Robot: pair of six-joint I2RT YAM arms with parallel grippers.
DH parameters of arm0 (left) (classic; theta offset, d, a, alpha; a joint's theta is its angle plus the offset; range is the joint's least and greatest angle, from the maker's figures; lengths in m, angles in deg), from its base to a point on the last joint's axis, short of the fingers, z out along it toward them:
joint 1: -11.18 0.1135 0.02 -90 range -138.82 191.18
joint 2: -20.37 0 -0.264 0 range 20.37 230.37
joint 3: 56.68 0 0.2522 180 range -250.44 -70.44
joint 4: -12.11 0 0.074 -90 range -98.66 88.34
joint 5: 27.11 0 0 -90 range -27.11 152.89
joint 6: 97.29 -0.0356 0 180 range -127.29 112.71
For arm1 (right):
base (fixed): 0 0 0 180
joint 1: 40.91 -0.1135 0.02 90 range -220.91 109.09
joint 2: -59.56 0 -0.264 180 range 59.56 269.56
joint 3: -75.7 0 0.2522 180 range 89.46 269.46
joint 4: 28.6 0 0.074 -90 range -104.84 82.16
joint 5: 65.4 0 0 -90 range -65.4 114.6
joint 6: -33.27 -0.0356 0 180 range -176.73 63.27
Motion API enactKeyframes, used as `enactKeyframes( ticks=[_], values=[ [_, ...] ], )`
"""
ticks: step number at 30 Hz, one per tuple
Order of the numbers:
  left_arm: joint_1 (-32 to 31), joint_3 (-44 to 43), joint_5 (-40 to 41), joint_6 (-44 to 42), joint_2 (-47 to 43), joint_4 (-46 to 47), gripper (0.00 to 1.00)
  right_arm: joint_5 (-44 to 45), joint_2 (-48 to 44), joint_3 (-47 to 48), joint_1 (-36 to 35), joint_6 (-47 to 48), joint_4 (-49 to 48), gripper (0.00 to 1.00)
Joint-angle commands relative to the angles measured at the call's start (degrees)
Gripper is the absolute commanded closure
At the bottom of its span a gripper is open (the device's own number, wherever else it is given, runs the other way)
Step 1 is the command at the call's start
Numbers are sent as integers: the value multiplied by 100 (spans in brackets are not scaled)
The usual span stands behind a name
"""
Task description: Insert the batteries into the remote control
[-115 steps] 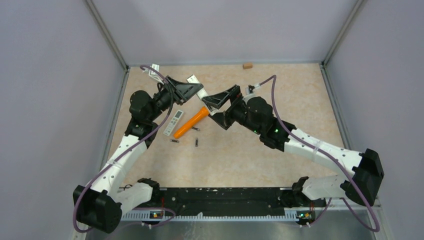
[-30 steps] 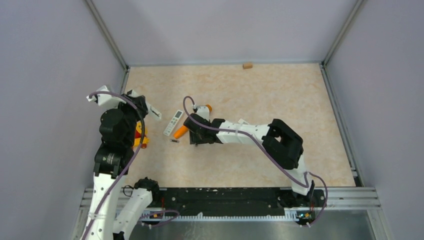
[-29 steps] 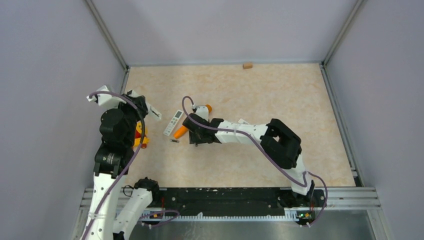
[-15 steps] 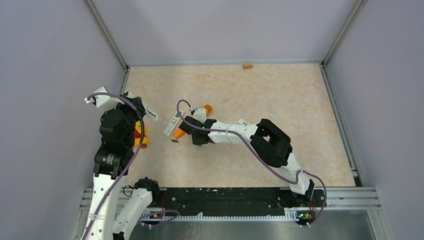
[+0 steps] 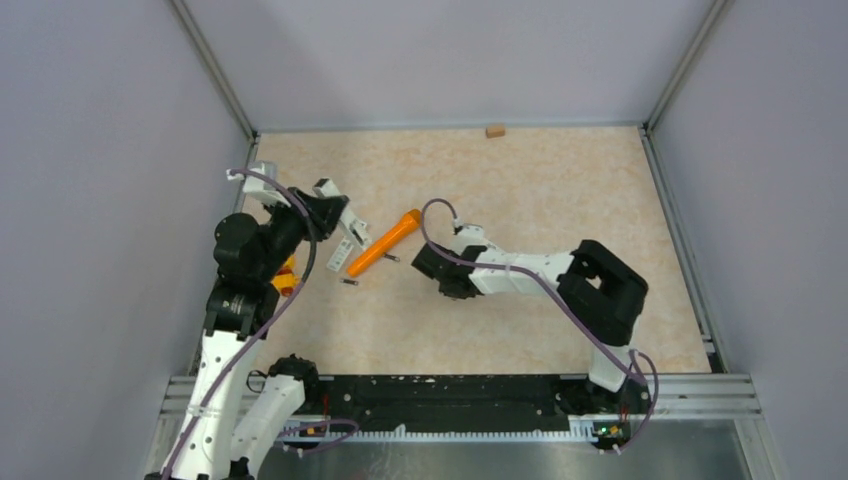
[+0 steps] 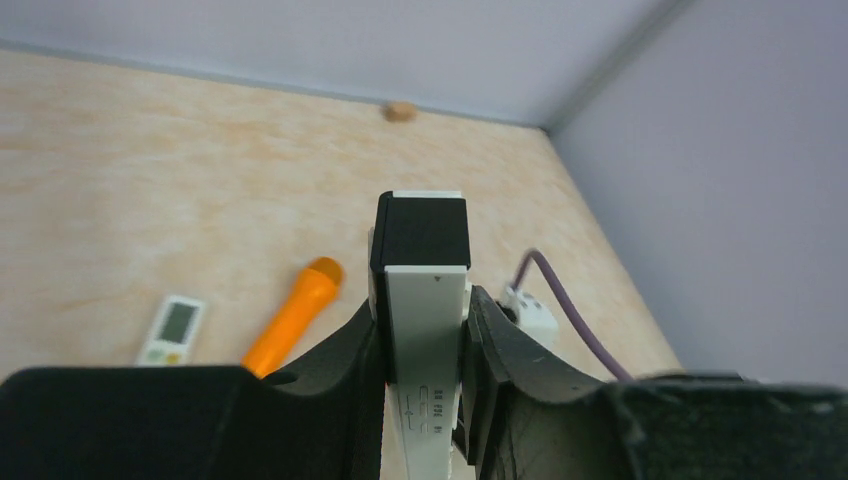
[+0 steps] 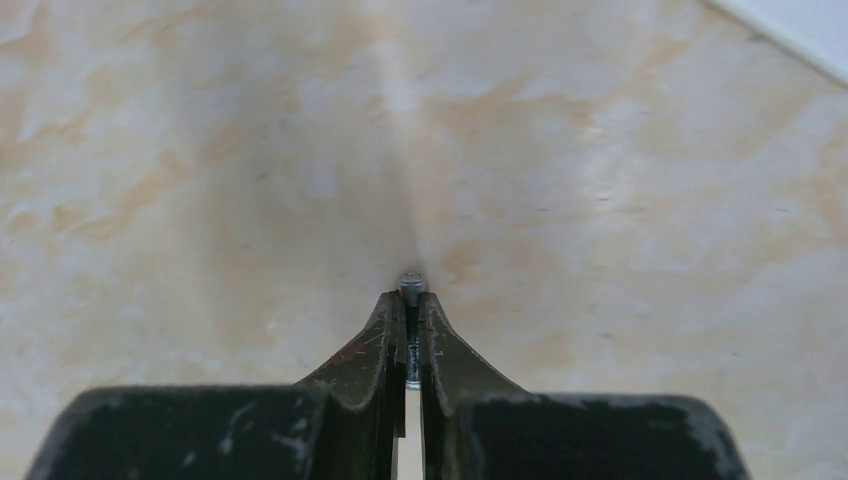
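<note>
My left gripper (image 6: pixel 425 305) is shut on a long white remote control (image 6: pixel 426 330) with a black end, held up over the left of the table (image 5: pixel 340 218). My right gripper (image 7: pixel 411 298) is shut on one thin battery (image 7: pixel 411 285), whose metal tip pokes out past the fingertips just above the tabletop. In the top view this gripper (image 5: pixel 438 270) points down, right of the orange tube. Two more batteries lie on the table, one (image 5: pixel 348 283) below the tube and one (image 5: pixel 392 259) beside it.
An orange torch-like tube (image 5: pixel 383 243) lies diagonally between the arms. A second small white remote with a screen (image 6: pixel 172 330) rests left of it. An orange-yellow object (image 5: pixel 286 276) sits under the left arm. A small brown block (image 5: pixel 493 130) is at the back wall.
My right gripper has shut on a battery and moved right, away from the orange tube. The left arm has swung toward the centre with the remote in its grip.
</note>
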Motion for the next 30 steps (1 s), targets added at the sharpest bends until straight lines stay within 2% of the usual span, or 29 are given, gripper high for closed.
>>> enactKeyframes(
  ticks=[1,3,8,9,12,15,17,21,24,27,30],
  values=[
    [6,432,-3088,497,66,2054,100,207,-880,-780,289,-1126,-82,100],
    [-3,556,-3336,667,95,2437,100,123,-1029,-1076,359,-1489,-123,100],
    [-5,558,-3353,662,117,2454,100,-281,-1143,-1560,568,-2013,-449,99],
    [-5,565,-3351,662,123,2451,100,-323,-1137,-1573,589,-2097,-444,96],
    [-5,563,-3310,609,141,2387,100,-370,-1166,-1565,640,-2197,-403,70],
    [-5,527,-3082,487,153,2208,100,-196,-1347,-1454,652,-1769,-387,53],
    [-5,473,-2873,365,177,1992,100,-109,-1511,-1352,702,-1197,-479,47],
    [-5,332,-2351,159,227,1515,100,76,-1979,-1420,787,616,-1004,41],
    [-5,148,-1620,39,257,1005,100,-290,-2366,-1699,866,2944,-1844,41],
    [2,20,-983,-71,283,654,100,-1576,-2774,-2038,871,5592,-2318,36],
    [3,-23,-796,-159,316,487,100,-2746,-3060,-2188,860,7699,-1974,31]
  ],
)
